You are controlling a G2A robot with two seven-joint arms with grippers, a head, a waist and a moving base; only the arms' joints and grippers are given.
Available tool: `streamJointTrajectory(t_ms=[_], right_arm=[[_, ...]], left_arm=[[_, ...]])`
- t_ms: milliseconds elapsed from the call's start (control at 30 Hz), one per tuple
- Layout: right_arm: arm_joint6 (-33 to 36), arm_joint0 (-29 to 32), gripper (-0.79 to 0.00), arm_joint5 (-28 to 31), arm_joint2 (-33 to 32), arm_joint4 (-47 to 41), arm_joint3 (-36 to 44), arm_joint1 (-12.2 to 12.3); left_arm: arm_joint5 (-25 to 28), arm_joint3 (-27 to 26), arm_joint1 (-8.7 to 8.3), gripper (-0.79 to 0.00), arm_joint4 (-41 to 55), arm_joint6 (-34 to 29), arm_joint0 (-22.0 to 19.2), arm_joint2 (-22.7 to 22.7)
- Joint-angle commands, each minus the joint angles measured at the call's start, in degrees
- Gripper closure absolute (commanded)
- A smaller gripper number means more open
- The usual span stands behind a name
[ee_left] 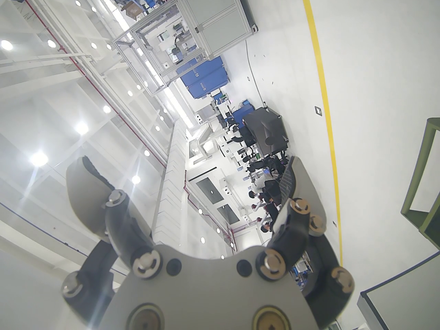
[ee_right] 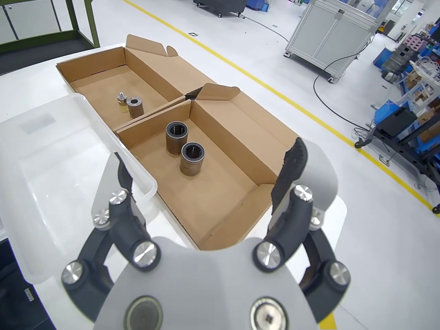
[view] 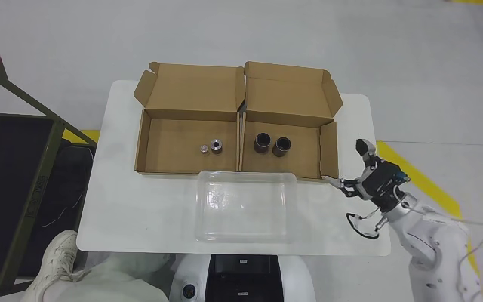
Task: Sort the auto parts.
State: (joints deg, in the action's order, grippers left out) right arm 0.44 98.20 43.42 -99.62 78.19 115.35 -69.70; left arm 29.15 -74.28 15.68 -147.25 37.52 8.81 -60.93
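Observation:
Two open cardboard boxes stand side by side on the white table. The left box (view: 189, 143) holds a small silver pin (view: 203, 149) and a small dark sleeve (view: 216, 145). The right box (view: 290, 147) holds two larger dark bearing cylinders (view: 263, 141) (view: 282, 146). A clear plastic tray (view: 245, 205) lies in front of the boxes, with nothing in it. My right gripper (view: 357, 167) hangs open over the table's right edge, just beyond the right box's corner, holding nothing. My left gripper (ee_left: 185, 180) is open, pointing about level across the hall.
A green metal cart (view: 30, 158) stands left of the table. Bare table (view: 113, 204) lies left of the tray. Yellow floor tape (view: 423, 181) runs to the right. In the right wrist view the two cylinders (ee_right: 177, 137) (ee_right: 192, 158) stand upright near the box's middle.

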Motion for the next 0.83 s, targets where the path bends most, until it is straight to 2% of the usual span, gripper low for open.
streamJointTrajectory(t_ms=[0, 800], right_arm=[[-0.05, 0.48, -0.785, -0.49, -0.42, -0.45, 0.06, 0.09], [-0.06, 0.95, -0.785, -1.17, -0.76, -1.07, -0.02, 0.17]], left_arm=[[0.0, 0.0, 0.0, -0.785, 0.0, 0.0, 0.0, 0.0], [0.0, 0.0, 0.0, -0.784, 0.0, 0.0, 0.0, 0.0]])
